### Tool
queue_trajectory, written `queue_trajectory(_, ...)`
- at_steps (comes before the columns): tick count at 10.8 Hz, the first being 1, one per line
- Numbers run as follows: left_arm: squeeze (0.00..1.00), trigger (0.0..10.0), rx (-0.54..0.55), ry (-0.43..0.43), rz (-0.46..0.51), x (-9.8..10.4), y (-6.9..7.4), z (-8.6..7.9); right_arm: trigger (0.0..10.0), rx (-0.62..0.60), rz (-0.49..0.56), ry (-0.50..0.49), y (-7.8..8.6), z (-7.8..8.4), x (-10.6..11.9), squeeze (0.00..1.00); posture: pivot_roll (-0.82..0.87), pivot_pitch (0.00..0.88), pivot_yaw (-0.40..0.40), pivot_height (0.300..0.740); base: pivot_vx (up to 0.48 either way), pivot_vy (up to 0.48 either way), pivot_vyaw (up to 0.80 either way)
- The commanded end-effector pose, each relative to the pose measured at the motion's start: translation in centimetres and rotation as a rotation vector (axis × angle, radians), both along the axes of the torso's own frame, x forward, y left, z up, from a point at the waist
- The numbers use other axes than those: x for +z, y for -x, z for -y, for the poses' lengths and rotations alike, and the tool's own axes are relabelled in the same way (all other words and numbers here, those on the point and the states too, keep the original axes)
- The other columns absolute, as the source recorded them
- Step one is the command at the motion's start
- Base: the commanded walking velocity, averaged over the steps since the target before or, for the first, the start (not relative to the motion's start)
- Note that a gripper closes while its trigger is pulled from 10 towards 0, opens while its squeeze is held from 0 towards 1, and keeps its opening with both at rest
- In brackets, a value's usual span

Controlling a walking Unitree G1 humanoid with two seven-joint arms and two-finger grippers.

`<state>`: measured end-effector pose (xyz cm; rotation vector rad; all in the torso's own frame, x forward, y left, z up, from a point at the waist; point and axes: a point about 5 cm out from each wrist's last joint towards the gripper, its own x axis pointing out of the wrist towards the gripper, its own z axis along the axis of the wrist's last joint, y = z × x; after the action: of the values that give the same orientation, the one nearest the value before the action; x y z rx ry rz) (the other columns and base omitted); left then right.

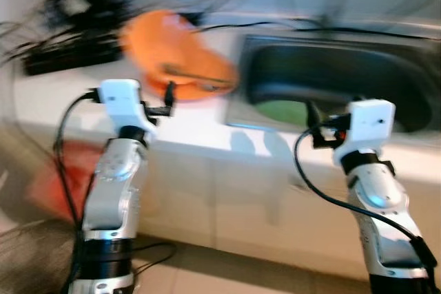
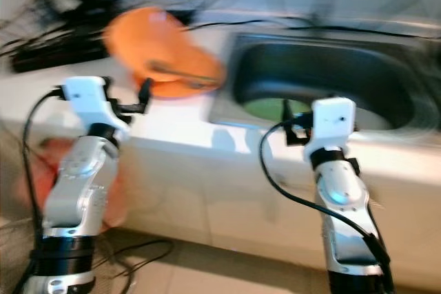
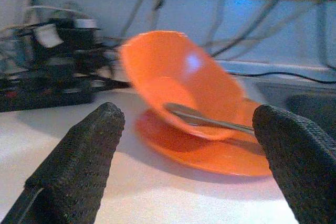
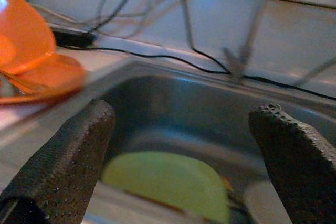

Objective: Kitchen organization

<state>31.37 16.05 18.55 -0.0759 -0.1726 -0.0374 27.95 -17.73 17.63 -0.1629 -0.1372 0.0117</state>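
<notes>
Both hands, left hand and right hand, are apart. The tilted orange bowl looks light, stiff and slippery; grip its rim.

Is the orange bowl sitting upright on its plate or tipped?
Tipped: the orange bowl leans on the orange plate, its opening facing sideways, with a spoon lying across its lower rim.

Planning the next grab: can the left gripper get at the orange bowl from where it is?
Probably yes. The left gripper is open and faces the orange bowl, tilted on the orange plate with a spoon; bare counter lies between.
</notes>
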Motion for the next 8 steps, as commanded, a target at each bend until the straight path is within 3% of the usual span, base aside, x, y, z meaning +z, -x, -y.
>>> queue_trajectory(1,0.00,10.0,-0.007,0.000,-0.009,0.0,0.1,0.3,10.0,-0.003,0.015,0.006,0.1,0.1,0.6,0.00,0.07,0.000,0.020,0.740,0.300,0.300,0.00)
queue_trajectory(4,0.00,10.0,-0.034,0.019,0.051,2.5,-0.2,1.2,10.0,0.058,0.032,-0.009,0.3,-0.5,1.1,0.00,0.07,0.000,0.017,0.740,0.298,0.300,0.00)
queue_trajectory(7,0.00,10.0,-0.045,0.021,0.019,1.7,-0.1,1.1,10.0,0.060,0.031,-0.001,0.4,-0.5,1.1,0.00,0.07,0.000,0.022,0.740,0.335,0.089,0.00)
queue_trajectory(8,0.00,10.0,-0.056,0.019,0.012,1.6,-0.1,1.3,10.0,0.054,0.035,-0.015,0.4,-0.5,1.1,0.00,0.07,0.000,0.023,0.740,0.000,0.000,0.00)
